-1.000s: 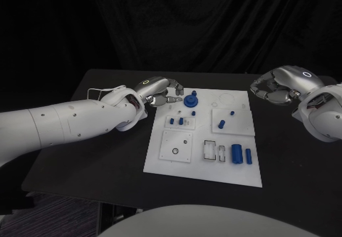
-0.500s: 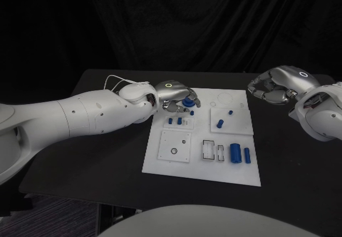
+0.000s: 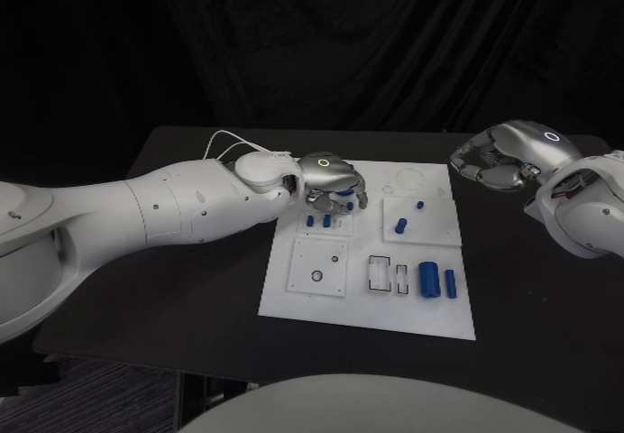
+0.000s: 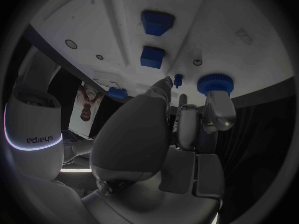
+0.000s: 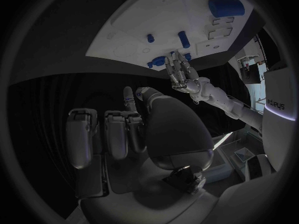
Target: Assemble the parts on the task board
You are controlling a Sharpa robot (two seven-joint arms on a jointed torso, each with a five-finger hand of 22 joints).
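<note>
Matte black table (image 3: 195, 271) standing before a dark curtain, carrying a flat white rectangular plastic task board (image 3: 442, 316) with raised square plates and shallow recesses. Small blue plastic parts lying on it: two cylinders on their sides near the front edge, short pegs (image 3: 403, 225) mid-board. Left robot hand (image 3: 328, 183) hovering over the board's far left corner, fingers spread, holding nothing. Right robot hand (image 3: 500, 165) hanging beyond the board's right edge, fingers curling inward, empty

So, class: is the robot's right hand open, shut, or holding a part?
Shut. The right hand hangs off the board's far right corner, fingers curled in with nothing between them.
</note>
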